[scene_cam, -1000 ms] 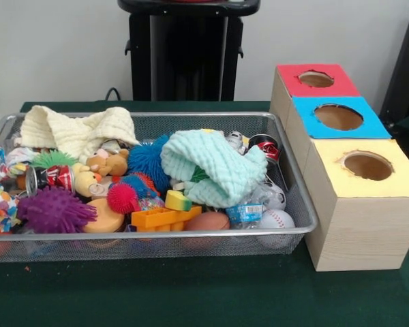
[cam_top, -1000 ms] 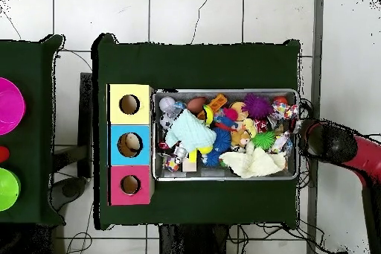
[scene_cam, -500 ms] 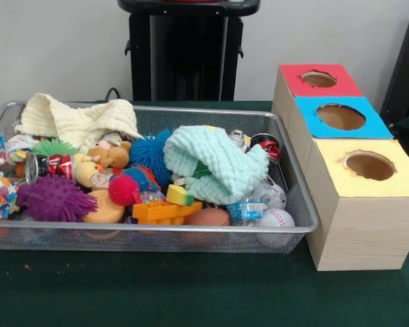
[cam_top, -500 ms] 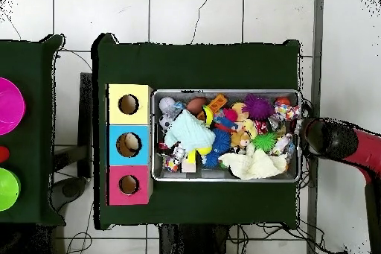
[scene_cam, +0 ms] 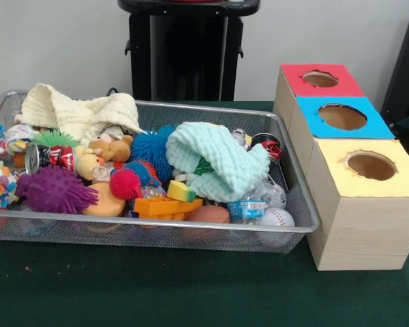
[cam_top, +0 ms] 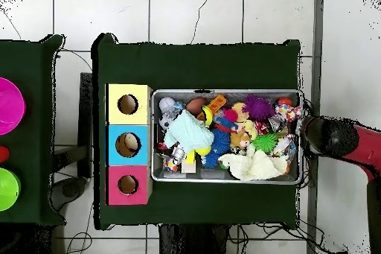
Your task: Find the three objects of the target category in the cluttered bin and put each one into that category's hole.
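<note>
Beside the bin's [cam_top: 227, 179] end, red arm [cam_top: 338, 138], tool unseen

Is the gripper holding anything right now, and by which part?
Cannot be told: the arm sits at the end of the wire bin, but its gripper is hidden beneath it.

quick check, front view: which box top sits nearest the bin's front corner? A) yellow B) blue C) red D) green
A: the yellow-topped box stands at the front of the row, right beside the wire bin's front corner, with the blue-topped box behind it and the red-topped box farthest back.
</note>
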You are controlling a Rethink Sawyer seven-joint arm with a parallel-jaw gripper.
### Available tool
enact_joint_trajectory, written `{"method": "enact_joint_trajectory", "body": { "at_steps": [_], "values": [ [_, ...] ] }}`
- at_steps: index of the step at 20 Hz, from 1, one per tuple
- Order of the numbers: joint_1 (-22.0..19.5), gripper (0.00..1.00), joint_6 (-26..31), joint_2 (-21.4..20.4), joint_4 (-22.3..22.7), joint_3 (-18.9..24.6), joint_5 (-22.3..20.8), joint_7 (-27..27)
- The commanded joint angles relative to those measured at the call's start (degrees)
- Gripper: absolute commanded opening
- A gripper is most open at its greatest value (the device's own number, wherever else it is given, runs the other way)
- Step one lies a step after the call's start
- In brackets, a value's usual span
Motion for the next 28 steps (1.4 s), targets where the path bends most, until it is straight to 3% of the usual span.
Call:
{"method": "enact_joint_trajectory", "body": {
  "at_steps": [1,3,4,11,22,28],
  "values": [
    [5.3,0.00,13.6,-5.1,9.3,4.0,8.1,-1.7],
    [5.0,0.00,12.9,-5.1,9.8,4.0,8.2,-1.7],
    [4.9,1.00,12.5,-5.2,10.0,4.1,8.3,-1.7],
    [4.3,1.00,7.2,-3.7,10.7,3.2,8.3,-2.6],
    [4.7,1.00,7.1,-2.2,7.8,3.3,9.0,-4.9],
    [3.7,1.00,0.4,0.4,5.8,4.6,4.4,-8.9]
  ]
}}
